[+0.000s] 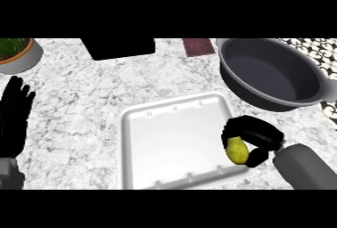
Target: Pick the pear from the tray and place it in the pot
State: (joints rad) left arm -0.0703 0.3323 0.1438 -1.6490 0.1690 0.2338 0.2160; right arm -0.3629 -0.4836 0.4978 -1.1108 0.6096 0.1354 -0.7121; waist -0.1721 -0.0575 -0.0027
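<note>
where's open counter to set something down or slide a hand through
Bare counter lies between the tray and the resting left robot hand, and above the tray up to the black block. It is crowded at the tray's right edge, where the right robot hand holds the pear below the pot.

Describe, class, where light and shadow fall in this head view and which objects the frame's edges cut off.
Head view: soft, even light; the white plastic tray shines palest at its centre, the dark grey round pot is shaded inside and casts a faint shadow on the counter. The potted plant and pot are cropped by the edges.
</note>
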